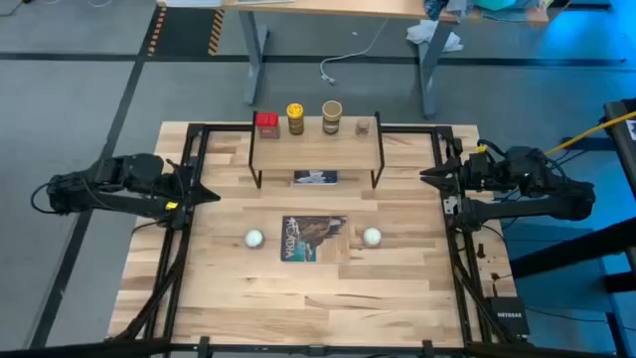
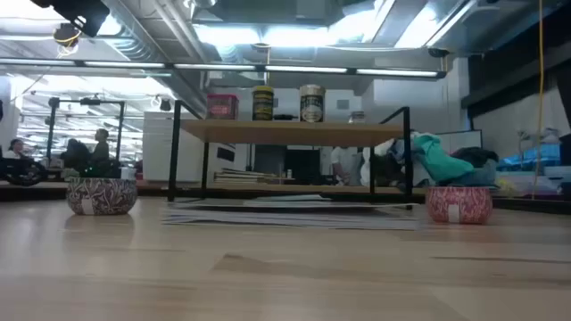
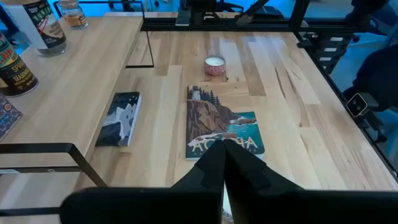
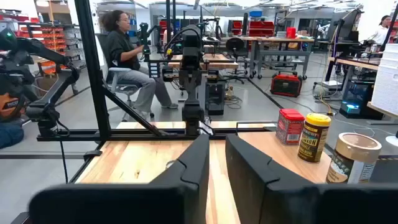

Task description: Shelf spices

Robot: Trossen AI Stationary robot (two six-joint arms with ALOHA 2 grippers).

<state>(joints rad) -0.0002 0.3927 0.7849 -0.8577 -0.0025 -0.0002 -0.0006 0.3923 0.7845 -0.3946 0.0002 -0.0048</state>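
Four spices stand in a row on the shelf's light-wood board (image 1: 316,144) at the table's far side: red square tin (image 1: 266,121), yellow-lidded dark jar (image 1: 295,118), wider tan jar (image 1: 331,116) and tiny brownish jar (image 1: 363,127). The low view shows the same row on the shelf (image 2: 294,132), from tin (image 2: 222,106) to tiny jar (image 2: 357,117). My left gripper (image 1: 204,192) waits at the table's left edge, shut and holding nothing (image 3: 224,171). My right gripper (image 1: 427,176) waits at the right edge, slightly open and holding nothing (image 4: 216,155).
A small dark book (image 1: 315,178) lies under the shelf. A flat picture book (image 1: 315,239) lies mid-table between two white-topped candles in patterned tins. Black frame rails run along both table sides. A person (image 4: 134,59) sits in the room beyond.
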